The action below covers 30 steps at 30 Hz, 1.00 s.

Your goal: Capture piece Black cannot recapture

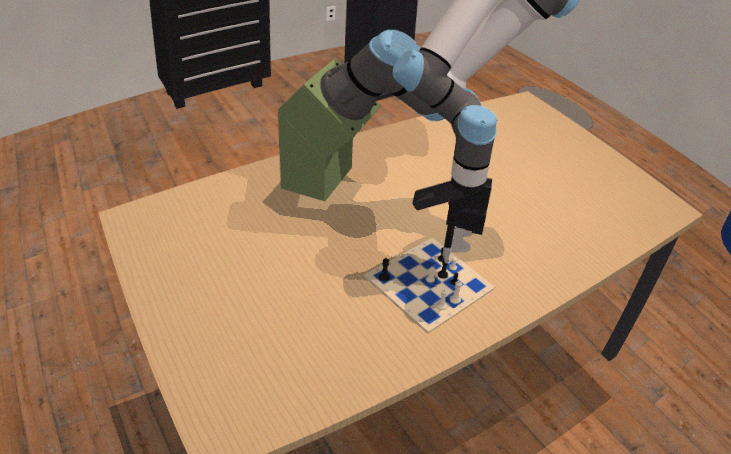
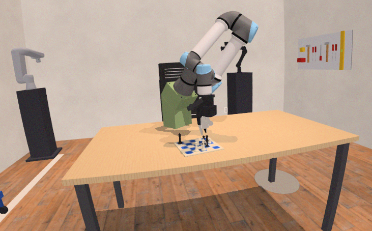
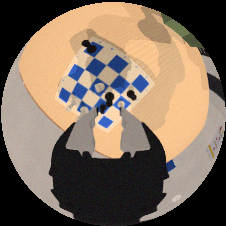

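The blue-and-white board bears several upright pieces. My gripper is partly open and empty, pointing down just above the board's crowded part. A tall black piece stands close by the fingertips. A small black piece and a white piece stand beside it. Another white piece and a black piece are nearby. A tall black piece stands in a far corner. Edge lettering is too small to read.
Two tall white pieces stand near the board's front edge, one nearer the right and one to its left. The green arm base stands on the wooden table behind the board.
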Each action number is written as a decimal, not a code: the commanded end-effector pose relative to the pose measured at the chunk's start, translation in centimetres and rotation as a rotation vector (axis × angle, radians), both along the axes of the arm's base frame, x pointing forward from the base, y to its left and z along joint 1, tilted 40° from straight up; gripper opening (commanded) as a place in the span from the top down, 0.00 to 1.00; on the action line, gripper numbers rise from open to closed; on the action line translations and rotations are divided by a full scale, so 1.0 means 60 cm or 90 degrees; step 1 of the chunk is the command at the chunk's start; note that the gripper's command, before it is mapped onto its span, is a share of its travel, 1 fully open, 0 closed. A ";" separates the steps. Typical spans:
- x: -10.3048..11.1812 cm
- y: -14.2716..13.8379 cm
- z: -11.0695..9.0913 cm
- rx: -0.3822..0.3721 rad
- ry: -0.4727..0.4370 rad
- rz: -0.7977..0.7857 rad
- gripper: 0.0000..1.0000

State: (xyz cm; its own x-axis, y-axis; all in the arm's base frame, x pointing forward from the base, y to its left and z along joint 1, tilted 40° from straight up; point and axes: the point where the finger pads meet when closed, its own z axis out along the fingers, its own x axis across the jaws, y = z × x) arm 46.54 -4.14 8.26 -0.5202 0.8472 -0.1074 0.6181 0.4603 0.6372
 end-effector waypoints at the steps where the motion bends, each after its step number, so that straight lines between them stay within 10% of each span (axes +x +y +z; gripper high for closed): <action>1: 0.003 0.002 -0.003 0.000 0.001 0.001 0.75; 30: 0.040 0.018 -0.049 -0.001 0.000 0.001 0.75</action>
